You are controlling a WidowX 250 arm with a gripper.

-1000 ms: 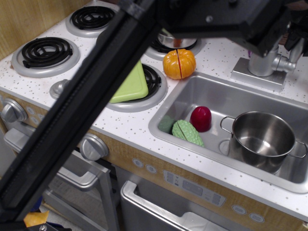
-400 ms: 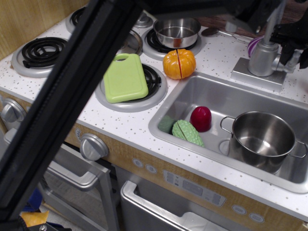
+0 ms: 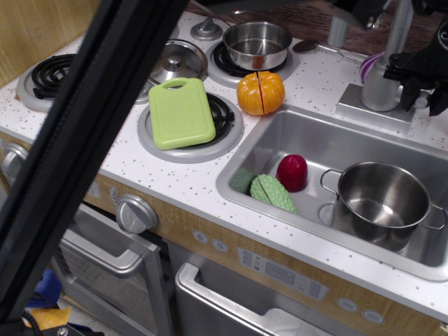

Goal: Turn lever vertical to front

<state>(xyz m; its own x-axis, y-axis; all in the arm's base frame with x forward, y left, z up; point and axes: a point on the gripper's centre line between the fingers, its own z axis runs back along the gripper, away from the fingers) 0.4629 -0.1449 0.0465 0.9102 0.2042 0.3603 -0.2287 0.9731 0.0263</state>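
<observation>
Swinging leftward since a moment ago, the black arm uncovers a domed metal lid [image 3: 175, 63] and flat green cutting board [image 3: 181, 112]. At far right, the black gripper [image 3: 418, 82] straddles the stubby silver lever [image 3: 418, 98] beside the faucet column [image 3: 382, 85]; its grip and the lever's axis cannot be told.

lever [image 3: 421, 100] mostly behind claw [image 3: 418, 87], claw's state unclear

A matte black, flat-sided arm [image 3: 84, 133] carries a black tool [image 3: 422, 80].
</observation>
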